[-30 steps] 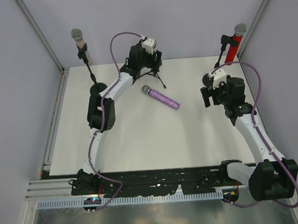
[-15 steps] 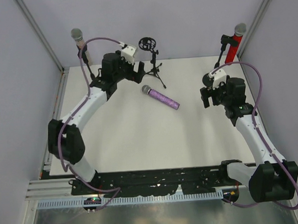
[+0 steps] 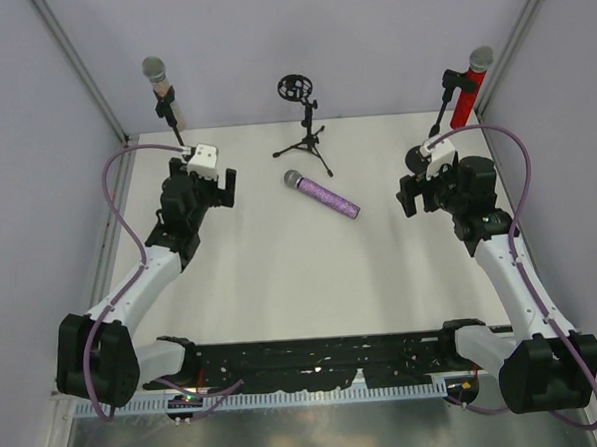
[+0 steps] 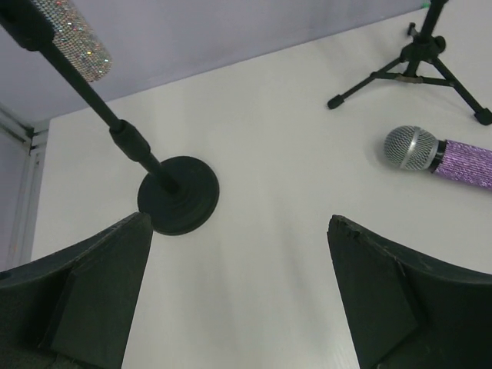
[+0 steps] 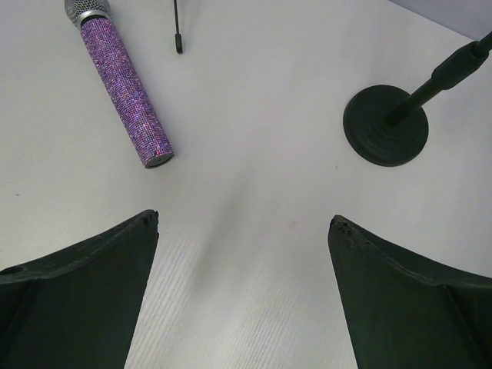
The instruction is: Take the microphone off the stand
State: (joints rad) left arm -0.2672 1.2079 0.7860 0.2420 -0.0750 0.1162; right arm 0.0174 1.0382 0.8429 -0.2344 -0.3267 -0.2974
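A purple glitter microphone (image 3: 322,194) lies flat on the table, in front of a black tripod stand (image 3: 307,133) whose ring holder is empty. A pale glitter microphone (image 3: 161,90) sits clipped in the round-based stand (image 4: 178,194) at the back left. A red microphone (image 3: 465,93) sits in the stand (image 3: 418,157) at the back right. My left gripper (image 3: 204,176) hovers open just in front of the left stand's base, nothing between its fingers (image 4: 115,261). My right gripper (image 3: 414,187) is open and empty near the right stand's base (image 5: 386,123).
White walls with metal corner posts (image 3: 80,75) close the table at the back and sides. The tripod's legs (image 4: 419,65) spread over the back centre. Purple cables loop over both arms.
My left arm has swung away from the tripod stand to the left and nearer, uncovering the stand's empty holder. The purple microphone and my right arm have not moved.
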